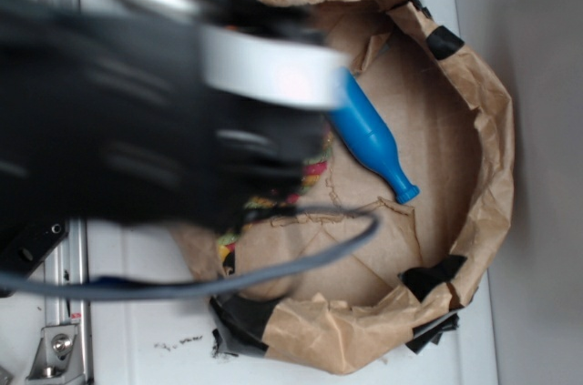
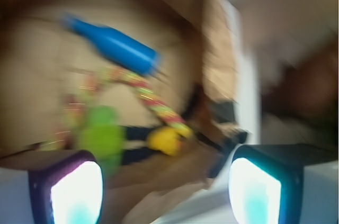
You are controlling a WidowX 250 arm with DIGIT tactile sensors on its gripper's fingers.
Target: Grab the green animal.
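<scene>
In the blurred wrist view the green animal lies on the paper floor of the brown bag nest, just above and beyond my left fingertip. My gripper is open, its two lit pads wide apart with nothing between them. It hovers over the nest's near rim. In the exterior view my arm covers the left half of the nest and hides the green animal.
A blue bottle-shaped toy lies in the nest. A multicoloured rope runs past the yellow end of the animal. The crumpled paper wall with black tape rings everything. A grey cable loops over the floor.
</scene>
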